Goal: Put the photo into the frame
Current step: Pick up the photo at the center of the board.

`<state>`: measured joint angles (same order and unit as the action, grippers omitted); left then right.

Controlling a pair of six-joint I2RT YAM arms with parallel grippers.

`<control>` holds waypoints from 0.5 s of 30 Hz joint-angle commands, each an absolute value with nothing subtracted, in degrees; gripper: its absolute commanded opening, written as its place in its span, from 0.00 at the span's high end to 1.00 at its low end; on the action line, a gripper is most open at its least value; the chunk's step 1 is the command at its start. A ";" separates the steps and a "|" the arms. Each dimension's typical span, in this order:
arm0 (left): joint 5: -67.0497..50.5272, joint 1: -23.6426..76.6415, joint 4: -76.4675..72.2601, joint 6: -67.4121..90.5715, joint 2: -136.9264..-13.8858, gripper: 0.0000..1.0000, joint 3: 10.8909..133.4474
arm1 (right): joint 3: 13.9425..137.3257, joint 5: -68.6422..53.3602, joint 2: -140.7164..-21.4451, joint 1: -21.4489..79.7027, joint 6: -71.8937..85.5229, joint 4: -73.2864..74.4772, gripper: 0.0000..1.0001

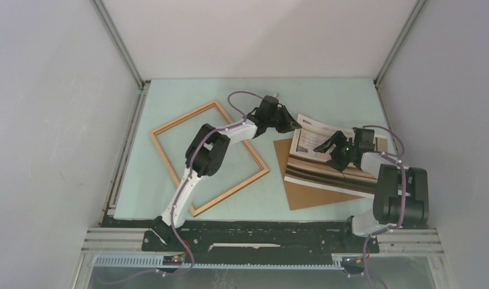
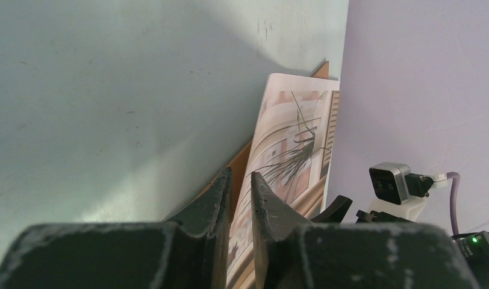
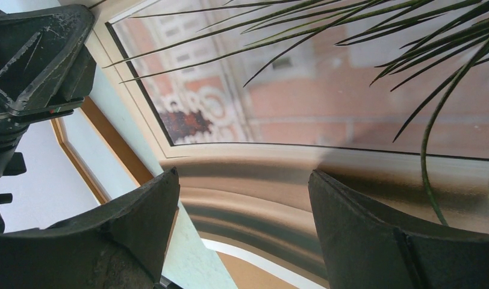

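The photo point(image 1: 329, 165) lies face up on the right side of the table, its dark striped bands toward the near edge. My left gripper point(image 1: 295, 127) reaches to the photo's far-left corner. In the left wrist view its fingers point(image 2: 239, 174) straddle the photo's edge point(image 2: 296, 126), open only by a narrow gap. My right gripper point(image 1: 327, 147) hovers over the photo's middle. In the right wrist view it point(image 3: 243, 174) stands wide open above the striped bands point(image 3: 272, 205), holding nothing. The empty wooden frame point(image 1: 182, 118) lies flat at centre-left, and the left arm crosses its far-right rail.
A flat brown backing board point(image 1: 308, 195) lies under the photo and sticks out at its near-left side point(image 3: 272, 274). Pale enclosure walls close in the table on the left, right and back. The right wall stands close to the photo point(image 2: 423, 90).
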<state>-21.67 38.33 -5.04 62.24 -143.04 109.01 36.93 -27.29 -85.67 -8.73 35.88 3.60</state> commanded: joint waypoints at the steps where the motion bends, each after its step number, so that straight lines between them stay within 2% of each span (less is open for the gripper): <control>1: -22.15 38.65 -4.68 60.37 -143.22 0.80 112.68 | 37.27 -24.52 -86.35 -8.35 34.36 5.27 0.13; 9: -22.44 39.09 -4.75 60.42 -143.76 0.79 112.97 | 37.25 -24.60 -86.40 -8.35 34.39 5.19 0.13; 15: -22.10 39.06 -3.21 58.40 -142.66 0.88 113.28 | 37.27 -24.03 -85.73 -8.35 34.18 5.67 0.11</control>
<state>-21.69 38.68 -3.84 61.36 -143.39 109.65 36.93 -27.22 -85.67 -8.69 35.88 3.60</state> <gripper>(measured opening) 0.164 0.873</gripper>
